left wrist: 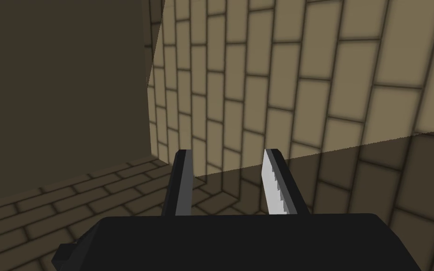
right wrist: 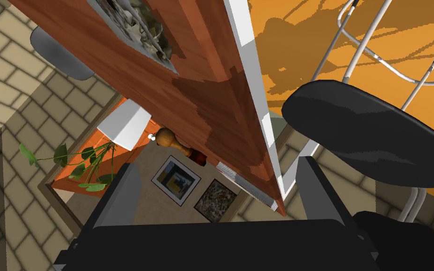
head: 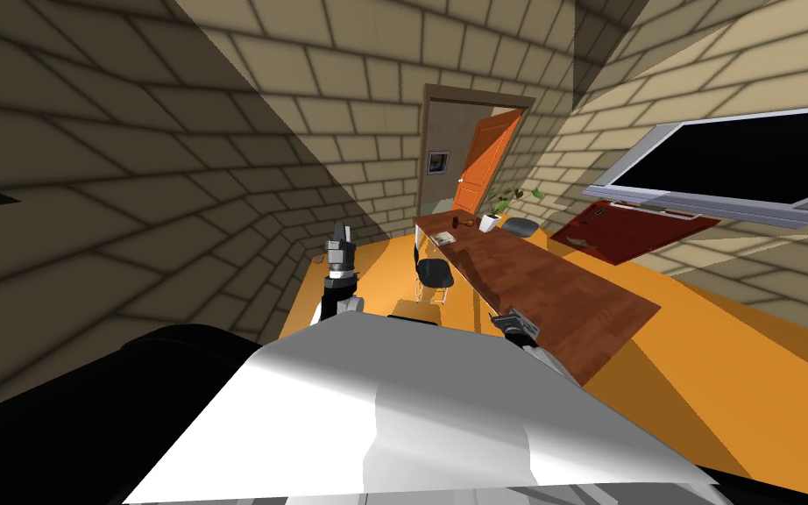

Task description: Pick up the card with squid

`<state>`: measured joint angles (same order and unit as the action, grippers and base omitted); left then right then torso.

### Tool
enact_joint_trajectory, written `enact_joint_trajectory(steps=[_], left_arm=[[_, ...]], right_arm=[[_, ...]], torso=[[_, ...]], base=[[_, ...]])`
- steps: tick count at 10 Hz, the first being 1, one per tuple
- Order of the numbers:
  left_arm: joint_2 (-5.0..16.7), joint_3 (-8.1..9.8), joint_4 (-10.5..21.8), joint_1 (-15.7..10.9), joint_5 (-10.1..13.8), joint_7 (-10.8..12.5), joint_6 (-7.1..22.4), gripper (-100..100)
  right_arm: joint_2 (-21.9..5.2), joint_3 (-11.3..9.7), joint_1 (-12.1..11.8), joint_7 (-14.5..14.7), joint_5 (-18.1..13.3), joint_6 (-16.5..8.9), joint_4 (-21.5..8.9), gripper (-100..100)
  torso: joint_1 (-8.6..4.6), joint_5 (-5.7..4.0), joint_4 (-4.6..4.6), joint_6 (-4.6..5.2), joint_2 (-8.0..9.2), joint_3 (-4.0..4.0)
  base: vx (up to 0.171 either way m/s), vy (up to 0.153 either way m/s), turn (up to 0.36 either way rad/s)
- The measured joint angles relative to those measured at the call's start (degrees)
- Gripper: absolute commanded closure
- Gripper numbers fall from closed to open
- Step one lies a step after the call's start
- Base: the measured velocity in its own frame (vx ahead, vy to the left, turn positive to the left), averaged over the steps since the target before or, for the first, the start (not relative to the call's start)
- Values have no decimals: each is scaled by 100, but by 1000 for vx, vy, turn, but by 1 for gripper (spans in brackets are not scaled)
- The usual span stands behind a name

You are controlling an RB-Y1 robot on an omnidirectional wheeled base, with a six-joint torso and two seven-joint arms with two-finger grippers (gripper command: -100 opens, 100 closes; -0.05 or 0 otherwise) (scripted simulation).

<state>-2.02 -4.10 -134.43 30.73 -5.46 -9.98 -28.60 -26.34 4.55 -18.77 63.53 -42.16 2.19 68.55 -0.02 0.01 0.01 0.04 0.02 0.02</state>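
A long wooden table runs away from me. Near its far end lies a pale card. In the right wrist view the card has a grey border and a mottled tan picture that I cannot make out. My right gripper hovers at the table's near end, far short of the card. Its fingers stand open and empty, with the gripper pointing along the table's edge. My left gripper is raised to the left of the table, and in its wrist view the gripper is open and holds nothing.
A black chair with a black seat stands at the table's left side. At the far end are a white plant pot, a wooden grinder and a grey chair. Behind them, an orange door stands open.
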Motion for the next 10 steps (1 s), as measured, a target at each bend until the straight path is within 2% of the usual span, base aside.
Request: enact_joint_trajectory(steps=[1, 2, 4, 8, 9, 10], left_arm=[[0, 0, 0, 0, 0, 0, 0, 0], [0, 0, 0, 0, 0, 0, 0, 0], [0, 0, 0, 0, 0, 0, 0, 0], [0, 0, 0, 0, 0, 0, 0, 0], [0, 0, 0, 1, 0, 0, 0, 0], [0, 0, 0, 1, 0, 0, 0, 0]], right_arm=[[-34, 1, 0, 55, -48, -76, -47, -100], [-24, 74, 84, 174, -157, -76, -259, -100], [-208, 0, 81, 331, -282, -298, -404, -100], [-312, 120, 192, 630, -535, -376, -830, -100], [-312, 128, 198, 656, -548, -378, -849, 0], [-312, 127, 198, 654, -546, -378, -847, -100]], torso=[[0, -1, 0, 2, 0, 0], [0, -1, 0, 0, -1, -1], [0, -1, 0, 0, -1, 0], [0, -1, 0, 0, -2, -1], [0, -1, 0, 2, -2, -1], [1, -1, 0, 2, -2, -1]], base=[[-6, 3, 43], [-6, 5, 104], [-5, 1, 66], [-4, 2, 48], [0, 0, 0], [-22, -46, 37]])
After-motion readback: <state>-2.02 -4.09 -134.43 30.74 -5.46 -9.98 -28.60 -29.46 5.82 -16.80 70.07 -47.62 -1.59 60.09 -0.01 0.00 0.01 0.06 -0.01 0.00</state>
